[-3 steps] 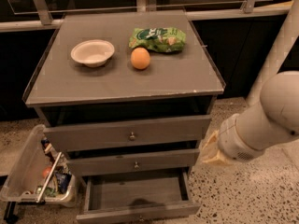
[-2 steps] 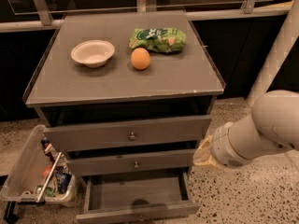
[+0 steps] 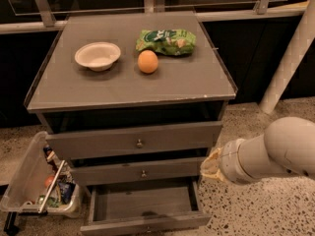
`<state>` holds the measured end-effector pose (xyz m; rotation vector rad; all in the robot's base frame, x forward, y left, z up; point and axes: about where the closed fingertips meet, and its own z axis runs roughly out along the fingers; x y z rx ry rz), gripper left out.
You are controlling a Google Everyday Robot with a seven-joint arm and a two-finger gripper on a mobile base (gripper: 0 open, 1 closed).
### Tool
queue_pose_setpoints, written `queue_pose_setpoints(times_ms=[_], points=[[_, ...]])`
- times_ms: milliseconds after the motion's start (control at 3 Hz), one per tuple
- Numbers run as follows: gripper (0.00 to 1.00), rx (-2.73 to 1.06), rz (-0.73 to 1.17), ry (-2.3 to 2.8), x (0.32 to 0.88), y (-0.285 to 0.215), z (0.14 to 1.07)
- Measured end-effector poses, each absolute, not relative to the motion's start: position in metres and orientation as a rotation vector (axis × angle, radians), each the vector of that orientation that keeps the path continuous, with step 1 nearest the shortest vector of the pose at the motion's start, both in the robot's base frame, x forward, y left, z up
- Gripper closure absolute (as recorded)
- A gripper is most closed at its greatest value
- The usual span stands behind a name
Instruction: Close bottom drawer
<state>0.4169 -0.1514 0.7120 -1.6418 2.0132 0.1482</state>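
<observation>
The bottom drawer (image 3: pixel 145 224) of the grey-brown cabinet stands pulled out. Its plain wooden tray (image 3: pixel 142 203) is open to view and looks empty, and its front sits at the lower edge of the view. The middle drawer (image 3: pixel 142 172) and the top drawer (image 3: pixel 139 141), each with a small round knob, are pushed in further. My gripper (image 3: pixel 207 167) is at the end of the white arm (image 3: pixel 275 154) coming in from the right. It sits by the right end of the middle drawer, just above the open drawer's right rear corner.
On the cabinet top (image 3: pixel 197 82) lie a white bowl (image 3: pixel 97 55), an orange (image 3: pixel 147 61) and a green snack bag (image 3: pixel 166 41). A clear bin of clutter (image 3: pixel 42 183) stands on the floor at the left. A white post (image 3: pixel 290 53) leans at the right. A speckled floor (image 3: pixel 256 210) lies below.
The arm has dropped lower, and it now reaches in more level from the right. The gripper end stays near the cabinet's right side, slightly lower. The drawers have not moved.
</observation>
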Motion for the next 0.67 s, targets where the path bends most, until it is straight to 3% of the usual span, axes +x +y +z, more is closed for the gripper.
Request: queue_pose_setpoints(times_ms=[667], points=[[1.0, -1.672, 0.151, 1.992, 0.414, -0.139, 0.679]])
